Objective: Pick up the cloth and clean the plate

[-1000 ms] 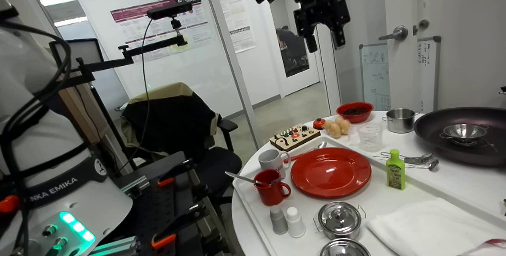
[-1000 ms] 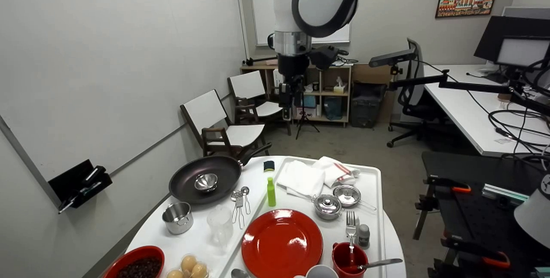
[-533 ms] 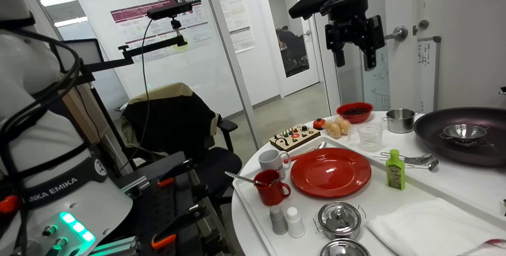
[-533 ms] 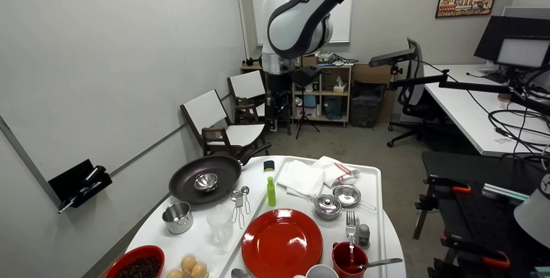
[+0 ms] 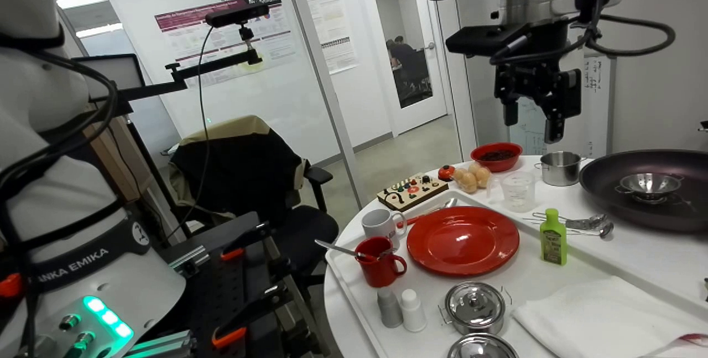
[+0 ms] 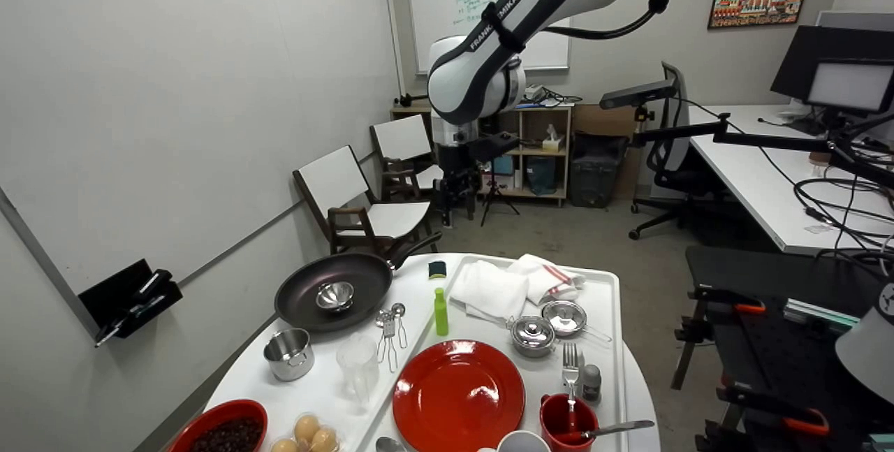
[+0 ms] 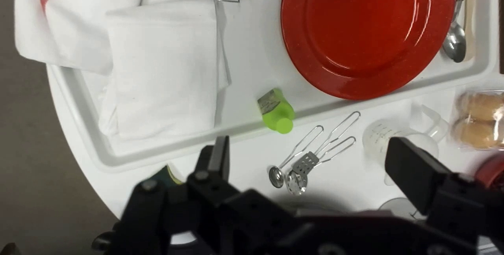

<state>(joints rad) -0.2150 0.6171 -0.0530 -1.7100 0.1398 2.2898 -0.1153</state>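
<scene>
The gripper point(image 5: 532, 127) hangs in the air well above the table point(image 6: 318, 389), its jaws parted wide with only air between them, clear of everything below; the one plain white cloth point(image 7: 165, 73) lies folded at a corner of the one tray point(image 7: 252, 50), against a second, red-striped cloth point(image 7: 78, 26); the one red plate point(image 7: 366, 30) lies flat on the same tray, apart from both cloths; one green bottle point(image 7: 275, 109) stands near it; also on the tray are one red mug point(image 5: 379, 274), holding one fork point(image 6: 570, 361) and one knife point(image 6: 621, 428), one pale mug point(image 5: 379, 231) just beside it, two shakers point(image 5: 413, 314) side by side, two small steel pots point(image 5: 474, 307), and one spoon point(image 7: 454, 44) next to the plate; off the tray, the table bears one frying pan point(image 6: 300, 298) with one small colander point(image 6: 335, 296) inside, one more steel pot point(image 5: 560, 172), one clear measuring cup point(image 5: 518, 195), three steel utensils point(image 7: 306, 162) lying together, one dark sponge point(image 6: 437, 270), one red bowl point(image 5: 502, 165) of dark bits point(image 6: 230, 434), one button board point(image 5: 412, 191), and one pack of brown eggs point(image 7: 478, 133) whose count I cannot make out.
</scene>
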